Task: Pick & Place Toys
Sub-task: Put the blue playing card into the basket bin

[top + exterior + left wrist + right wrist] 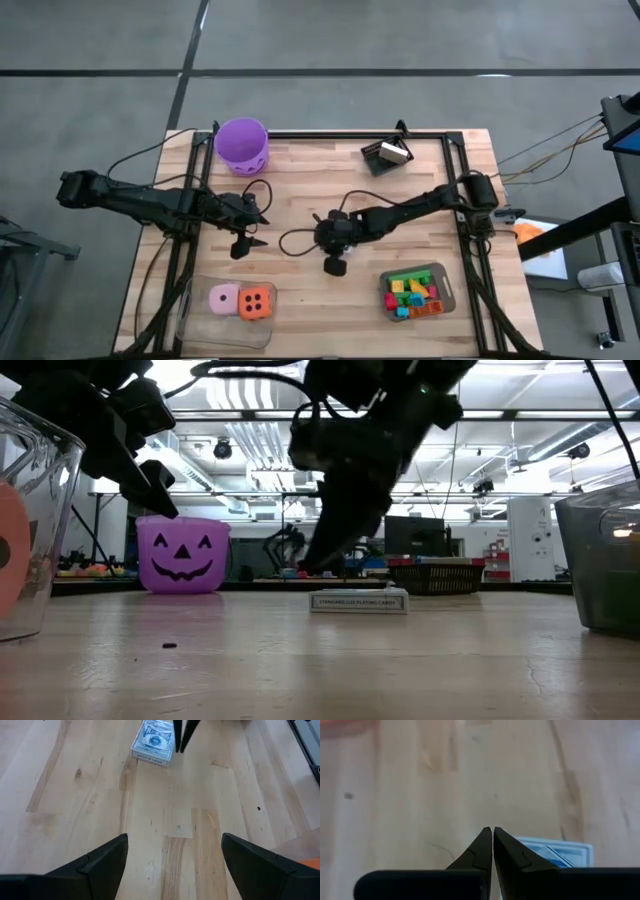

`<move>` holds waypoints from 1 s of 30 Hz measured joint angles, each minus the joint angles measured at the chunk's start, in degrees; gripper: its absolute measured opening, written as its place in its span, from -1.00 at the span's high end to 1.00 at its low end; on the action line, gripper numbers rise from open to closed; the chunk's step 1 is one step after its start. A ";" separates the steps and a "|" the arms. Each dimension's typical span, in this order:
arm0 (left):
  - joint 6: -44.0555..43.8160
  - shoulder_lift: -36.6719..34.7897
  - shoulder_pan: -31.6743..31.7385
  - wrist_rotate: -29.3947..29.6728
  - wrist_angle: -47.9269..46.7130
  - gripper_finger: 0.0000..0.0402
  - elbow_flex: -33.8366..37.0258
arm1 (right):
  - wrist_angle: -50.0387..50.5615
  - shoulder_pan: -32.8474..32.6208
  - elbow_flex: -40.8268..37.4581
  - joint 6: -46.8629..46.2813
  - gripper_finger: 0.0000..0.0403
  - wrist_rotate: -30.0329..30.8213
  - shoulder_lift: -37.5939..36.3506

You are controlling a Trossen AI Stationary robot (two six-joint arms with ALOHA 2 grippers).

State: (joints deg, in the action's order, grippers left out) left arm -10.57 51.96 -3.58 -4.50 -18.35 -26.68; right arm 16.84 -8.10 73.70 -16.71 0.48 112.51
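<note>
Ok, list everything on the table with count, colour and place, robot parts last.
Purple plastic jack-o'-lantern bucket: one, purple, far left of table.
Dark wicker basket: one, dark, far edge, right of centre.
Clear plastic bin: one, transparent, near left corner.
Pink dotted die: one, pink, in the clear bin.
Orange dotted die: one, orange, in the clear bin beside the pink one.
Grey plastic tray: one, grey, near right.
Small plastic bricks: many, green, yellow, red, blue, orange, in the tray.
White-blue card pack: one, table centre.
Left end effector: open, left of centre.
Right end effector: shut, over the card pack.
</note>
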 joint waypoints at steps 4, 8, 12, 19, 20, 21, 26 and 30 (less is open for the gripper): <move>0.00 -0.02 0.01 0.00 0.01 -0.61 0.00 | -0.20 -0.68 -1.71 0.53 0.91 5.57 0.00; -0.01 -0.01 0.00 0.00 0.00 -0.61 0.00 | -0.22 -0.85 -1.98 2.02 0.91 7.45 0.00; -0.01 -0.02 0.01 0.00 0.02 -0.61 0.00 | 0.13 -1.08 -1.98 5.44 0.91 7.41 0.00; -0.02 -0.02 0.01 0.01 0.02 -0.61 0.00 | 9.27 -1.31 -1.81 12.00 0.91 6.68 -0.27; -0.01 -0.01 -0.01 0.00 0.01 -0.61 0.00 | 10.32 -1.42 -1.81 12.51 0.91 6.59 -0.42; -0.02 0.00 0.01 0.01 0.00 -0.61 0.00 | 11.39 -1.46 -1.56 13.70 0.91 6.58 -0.53; 0.00 0.00 0.00 0.00 0.01 -0.61 0.00 | 12.84 -1.47 -1.83 15.04 0.91 9.01 -2.69; 0.00 -0.02 0.01 0.01 0.00 -0.61 0.02 | 12.37 -1.44 -1.72 13.64 0.91 11.16 -5.49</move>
State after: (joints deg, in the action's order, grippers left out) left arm -10.57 51.94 -3.57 -4.49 -18.35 -26.66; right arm 29.21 -9.54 71.99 -3.07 11.64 107.01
